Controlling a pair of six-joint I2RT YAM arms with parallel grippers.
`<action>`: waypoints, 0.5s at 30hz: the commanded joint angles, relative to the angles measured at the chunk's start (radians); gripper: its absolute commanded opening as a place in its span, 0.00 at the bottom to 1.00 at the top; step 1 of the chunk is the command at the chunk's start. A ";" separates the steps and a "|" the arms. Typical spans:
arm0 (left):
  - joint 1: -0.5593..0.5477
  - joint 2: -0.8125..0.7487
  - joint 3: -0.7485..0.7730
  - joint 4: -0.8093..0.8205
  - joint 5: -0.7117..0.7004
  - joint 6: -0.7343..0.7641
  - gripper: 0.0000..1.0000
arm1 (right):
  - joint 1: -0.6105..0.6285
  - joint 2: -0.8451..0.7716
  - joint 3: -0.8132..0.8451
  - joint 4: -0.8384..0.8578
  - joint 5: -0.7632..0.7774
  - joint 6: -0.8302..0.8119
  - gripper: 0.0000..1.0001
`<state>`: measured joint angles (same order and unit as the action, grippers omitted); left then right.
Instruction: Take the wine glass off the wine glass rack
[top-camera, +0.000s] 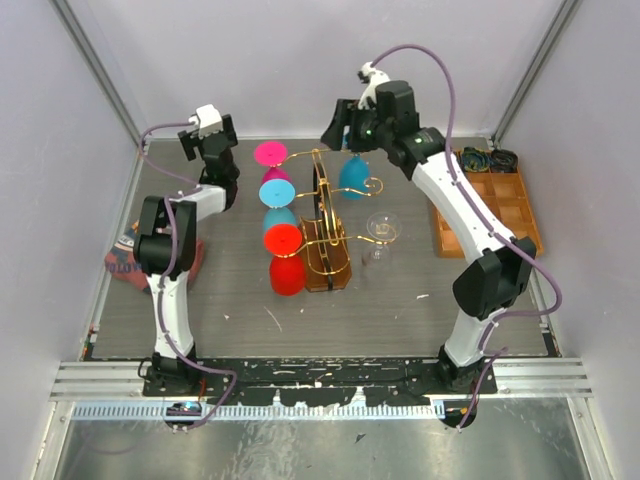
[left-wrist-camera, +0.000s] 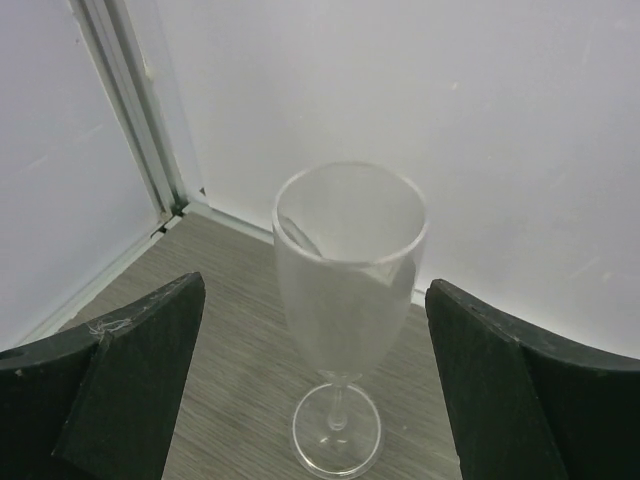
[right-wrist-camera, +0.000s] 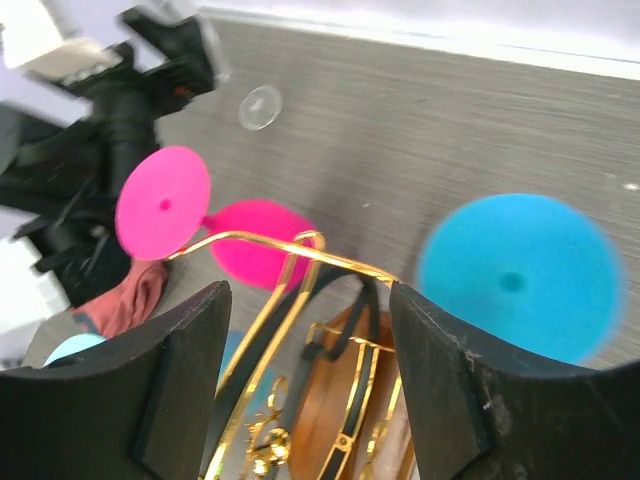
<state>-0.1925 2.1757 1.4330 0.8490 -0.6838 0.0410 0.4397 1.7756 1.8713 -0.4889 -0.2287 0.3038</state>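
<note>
One glass stands on the counter (top-camera: 400, 310), inside the spread left tool (left-wrist-camera: 312, 300), a goblet (top-camera: 382, 230) hangs on the right of the rack (top-camera: 325, 215); the spread right tool (right-wrist-camera: 310, 300) hangs over a blue glass (right-wrist-camera: 520, 275) not yet unhooked.

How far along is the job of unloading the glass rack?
Done: a clear glass stands on the table. In hand: the right end effector hovers open over the rack. Left: coloured glasses and a clear one hang there.
</note>
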 joint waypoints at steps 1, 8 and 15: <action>-0.019 -0.081 -0.036 0.053 -0.040 -0.029 0.98 | -0.087 -0.033 0.070 -0.042 0.116 0.058 0.70; -0.036 -0.151 -0.049 -0.032 -0.045 -0.055 0.98 | -0.199 -0.018 0.060 -0.054 0.065 0.059 0.68; -0.038 -0.248 -0.031 -0.182 -0.031 -0.110 0.98 | -0.238 0.021 0.031 -0.023 -0.046 0.102 0.61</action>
<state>-0.2302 2.0155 1.3800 0.7387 -0.7048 -0.0154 0.2047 1.7878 1.8954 -0.5579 -0.1806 0.3679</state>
